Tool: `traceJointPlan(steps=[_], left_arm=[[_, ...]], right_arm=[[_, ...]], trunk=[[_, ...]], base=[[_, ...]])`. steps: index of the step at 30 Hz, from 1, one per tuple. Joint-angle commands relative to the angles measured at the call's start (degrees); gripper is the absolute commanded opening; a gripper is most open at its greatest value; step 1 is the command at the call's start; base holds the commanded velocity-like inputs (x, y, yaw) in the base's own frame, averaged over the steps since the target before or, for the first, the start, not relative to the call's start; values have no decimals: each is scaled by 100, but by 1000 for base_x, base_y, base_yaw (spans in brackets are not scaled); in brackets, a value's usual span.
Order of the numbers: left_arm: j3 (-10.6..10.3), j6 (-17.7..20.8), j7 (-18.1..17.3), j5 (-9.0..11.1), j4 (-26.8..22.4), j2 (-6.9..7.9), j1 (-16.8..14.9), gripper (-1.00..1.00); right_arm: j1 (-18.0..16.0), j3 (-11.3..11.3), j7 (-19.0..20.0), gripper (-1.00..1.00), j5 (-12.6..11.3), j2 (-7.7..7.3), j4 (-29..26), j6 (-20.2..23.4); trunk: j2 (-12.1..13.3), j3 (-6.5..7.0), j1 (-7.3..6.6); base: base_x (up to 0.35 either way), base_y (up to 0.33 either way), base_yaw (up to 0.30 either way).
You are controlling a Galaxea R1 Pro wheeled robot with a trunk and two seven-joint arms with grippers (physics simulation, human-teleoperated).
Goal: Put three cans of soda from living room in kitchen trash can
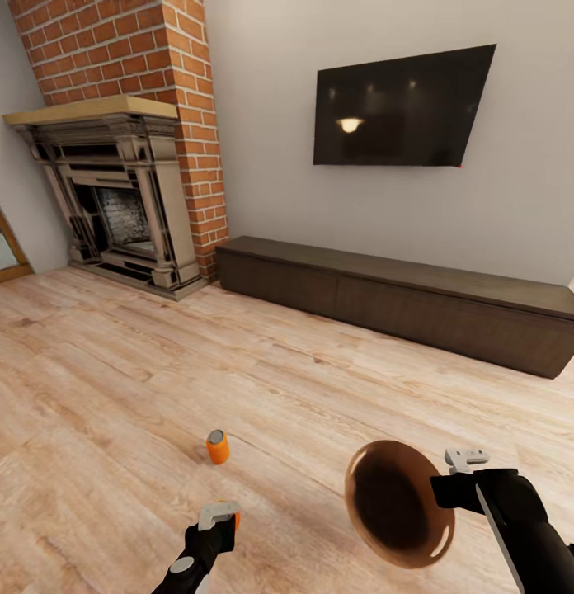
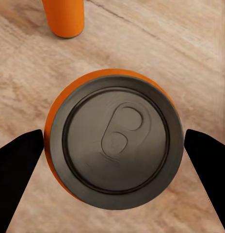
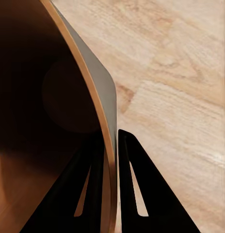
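orange can point(image 2: 115, 145) grey lid | L claw point(image 2: 112, 182) round it, contact unclear | R claw point(image 3: 115, 141) clamps bin point(image 3: 49, 111) rim

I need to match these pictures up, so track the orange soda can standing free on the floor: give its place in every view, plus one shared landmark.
Head view: standing orange can on the floor, centre-left, beyond the left pincer.
Left wrist view: at the frame's edge, past the second orange can between the fingers.
Right wrist view: tash can rim pinched by the right pincer.
Shared landmark: light wood floor.
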Motion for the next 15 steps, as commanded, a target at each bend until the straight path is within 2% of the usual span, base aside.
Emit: traceJointPlan(steps=[1,15], left_arm=[[0,1,9,-3,1,0,1,-100],[-11,20,9,-4,-56,-18,4,-100]], right_arm=[[-1,-1,37,-100,-81,1,0,10],[-1,8,37,-100,-67,5,11,10]], trunk=[[2,23,-3],[20,333,-39]], base=[[0,0,0],[0,0,0]])
